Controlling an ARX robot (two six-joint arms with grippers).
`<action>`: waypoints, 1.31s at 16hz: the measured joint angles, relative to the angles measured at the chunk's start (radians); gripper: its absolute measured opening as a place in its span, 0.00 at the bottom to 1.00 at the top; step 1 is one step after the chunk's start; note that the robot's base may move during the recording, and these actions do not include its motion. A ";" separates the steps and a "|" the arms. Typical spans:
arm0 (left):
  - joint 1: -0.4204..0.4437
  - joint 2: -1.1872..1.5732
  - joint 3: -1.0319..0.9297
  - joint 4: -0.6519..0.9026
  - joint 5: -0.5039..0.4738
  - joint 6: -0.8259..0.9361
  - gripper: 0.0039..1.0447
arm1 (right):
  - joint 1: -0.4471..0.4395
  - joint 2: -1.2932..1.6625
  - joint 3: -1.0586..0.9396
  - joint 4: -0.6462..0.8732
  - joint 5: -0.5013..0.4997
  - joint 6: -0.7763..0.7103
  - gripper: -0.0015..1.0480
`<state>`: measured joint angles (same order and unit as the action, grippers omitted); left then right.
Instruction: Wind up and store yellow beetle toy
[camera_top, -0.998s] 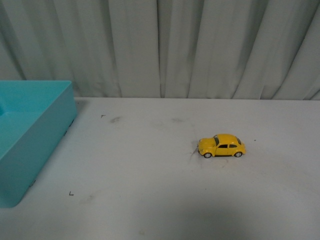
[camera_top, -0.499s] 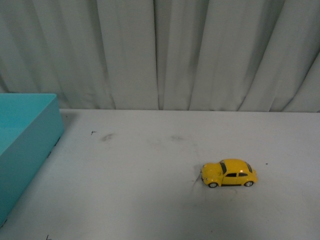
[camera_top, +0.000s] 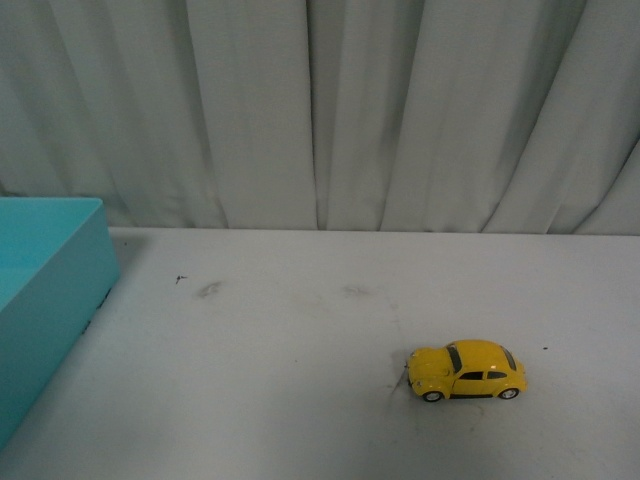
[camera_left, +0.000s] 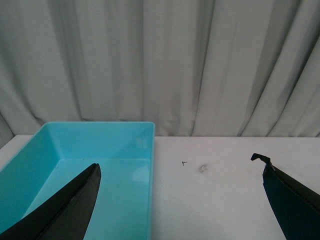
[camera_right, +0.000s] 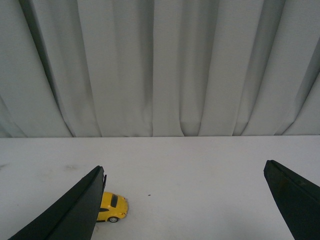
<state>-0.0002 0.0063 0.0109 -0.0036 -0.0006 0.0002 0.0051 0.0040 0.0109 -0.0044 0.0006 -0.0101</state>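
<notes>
Staged lab setup: white table (camera_top: 300, 420) (scuffed) against a pale pleated curtain (camera_top: 320, 100).

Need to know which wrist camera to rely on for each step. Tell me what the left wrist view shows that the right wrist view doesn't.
Only the left wrist view shows the turquoise bin, open-topped with nothing visible inside, and a small dark smudge beside it. Only the right wrist view shows the yellow toy car, on its wheels and partly hidden behind one jaw. Both show the white table, the grey curtain behind it, and that arm's dark jaws spread wide with nothing between them.
</notes>
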 joint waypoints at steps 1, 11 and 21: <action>0.000 0.000 0.000 0.000 0.000 0.000 0.94 | 0.000 0.000 0.000 0.000 0.000 0.000 0.94; 0.000 0.000 0.000 0.001 0.001 0.000 0.94 | -0.129 0.265 0.107 -0.120 -0.101 0.087 0.94; 0.000 0.000 0.000 0.000 0.000 0.000 0.94 | -0.059 1.775 0.710 0.989 -0.434 -0.105 0.94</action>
<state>-0.0002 0.0063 0.0109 -0.0032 -0.0006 0.0002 -0.0540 1.7790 0.7212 0.9844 -0.4335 -0.1146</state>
